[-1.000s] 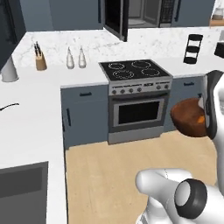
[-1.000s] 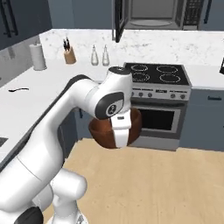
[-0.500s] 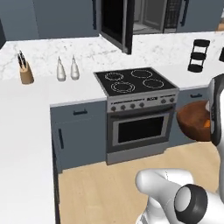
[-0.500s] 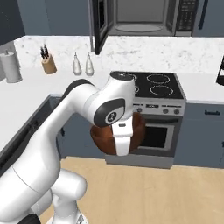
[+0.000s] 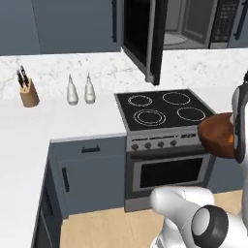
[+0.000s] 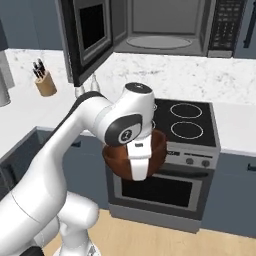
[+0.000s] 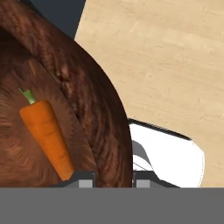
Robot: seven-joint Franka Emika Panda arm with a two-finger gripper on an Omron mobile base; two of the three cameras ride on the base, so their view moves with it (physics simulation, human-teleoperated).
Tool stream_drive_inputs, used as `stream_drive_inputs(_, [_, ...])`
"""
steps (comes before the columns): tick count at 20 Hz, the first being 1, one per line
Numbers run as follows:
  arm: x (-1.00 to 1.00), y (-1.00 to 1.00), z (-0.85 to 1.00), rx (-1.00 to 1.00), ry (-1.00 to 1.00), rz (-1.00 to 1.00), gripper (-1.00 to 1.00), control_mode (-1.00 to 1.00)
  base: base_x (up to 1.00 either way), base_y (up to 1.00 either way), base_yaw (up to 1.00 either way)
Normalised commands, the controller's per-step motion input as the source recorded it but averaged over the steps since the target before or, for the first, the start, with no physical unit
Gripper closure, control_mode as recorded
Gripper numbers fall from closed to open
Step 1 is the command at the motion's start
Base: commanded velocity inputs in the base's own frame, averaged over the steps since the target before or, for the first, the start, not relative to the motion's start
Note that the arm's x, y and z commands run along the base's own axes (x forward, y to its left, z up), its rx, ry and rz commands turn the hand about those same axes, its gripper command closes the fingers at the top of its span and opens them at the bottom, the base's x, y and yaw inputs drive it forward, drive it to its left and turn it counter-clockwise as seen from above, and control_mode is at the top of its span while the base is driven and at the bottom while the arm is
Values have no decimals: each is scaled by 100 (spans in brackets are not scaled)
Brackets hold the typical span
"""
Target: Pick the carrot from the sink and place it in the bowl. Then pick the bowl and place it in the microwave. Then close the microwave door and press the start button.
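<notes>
The gripper (image 7: 109, 177) is clamped on the wall of the bowl (image 6: 134, 159), one fingertip inside the rim and one outside, as the hand view shows at its bottom edge. The carrot (image 7: 46, 133) lies inside the bowl, stalk end toward eleven o'clock and tip toward five o'clock, resting against the inner wall, so the first part of the task is done. Over the last second both base views have slid sideways: the knife block (image 5: 29, 92) now sits further toward nine o'clock in the left base view, and the stove (image 5: 162, 114) has come nearer. That is the base driving along the counter, not the things moving. The arm holds the same carrying pose throughout, with the bowl level in front of the oven door. The microwave (image 6: 165, 27) is now more squarely ahead at twelve o'clock in the right base view, its door (image 6: 85, 37) swung wide open toward ten o'clock and the dark cavity clear. The robot appears nearly lined up for the lift, though how far the bowl stands from the opening is hard to judge from these angles. The next move probably calls for raising the bowl without tipping it, since the carrot lies loose.
</notes>
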Motion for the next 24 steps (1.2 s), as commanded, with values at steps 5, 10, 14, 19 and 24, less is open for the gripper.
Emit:
stream_drive_inputs(5, [0, 0, 0, 0, 0, 0, 100, 100, 96, -54, 32])
stream_drive_inputs(10, [0, 0, 0, 0, 0, 0, 100, 100, 48, -26, 19])
stream_drive_inputs(14, [0, 0, 0, 0, 0, 0, 100, 100, 8, -11, -8])
stream_drive_inputs(19, [0, 0, 0, 0, 0, 0, 100, 100, 41, -13, -22])
stream_drive_inputs(24, [0, 0, 0, 0, 0, 0, 100, 100, 46, -5, -25])
